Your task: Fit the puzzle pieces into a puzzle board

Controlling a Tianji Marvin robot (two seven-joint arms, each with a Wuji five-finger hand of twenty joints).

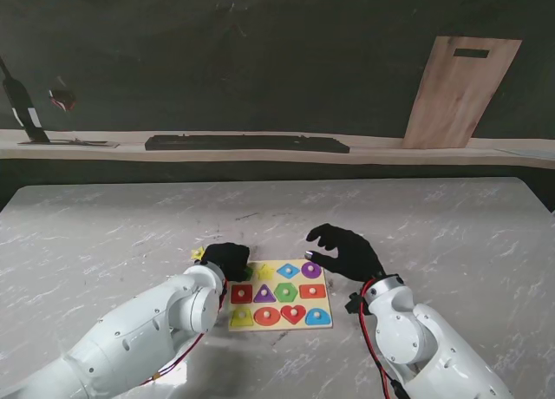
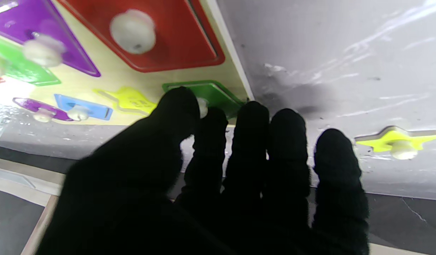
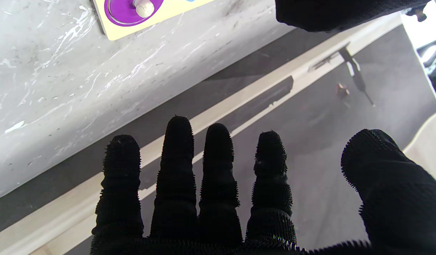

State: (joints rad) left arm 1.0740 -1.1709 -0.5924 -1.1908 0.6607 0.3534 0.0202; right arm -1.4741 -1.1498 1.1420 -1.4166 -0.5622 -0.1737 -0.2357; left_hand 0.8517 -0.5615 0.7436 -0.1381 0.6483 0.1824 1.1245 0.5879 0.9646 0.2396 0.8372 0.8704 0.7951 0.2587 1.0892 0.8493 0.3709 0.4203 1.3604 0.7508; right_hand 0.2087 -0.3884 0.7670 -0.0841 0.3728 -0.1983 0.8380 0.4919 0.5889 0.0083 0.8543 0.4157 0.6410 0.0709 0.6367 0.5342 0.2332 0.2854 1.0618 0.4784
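The puzzle board (image 1: 299, 280) lies flat on the marble table in front of me, with several coloured knobbed pieces seated in it. My left hand (image 1: 227, 258) covers its far left corner. In the left wrist view the thumb (image 2: 177, 106) and index finger close around the white knob of a green piece (image 2: 218, 92) at that corner. Beside it is the bare star-shaped slot (image 2: 131, 99). A yellow star piece (image 1: 199, 253) (image 2: 398, 141) lies on the table just left of the board. My right hand (image 1: 342, 250) hovers open over the far right corner, near the purple circle piece (image 3: 127, 9).
Behind the table runs a pale ledge holding a long black bar (image 1: 247, 143), a dark stand (image 1: 26, 113) at the left and a wooden board (image 1: 460, 91) leaning on the wall at the right.
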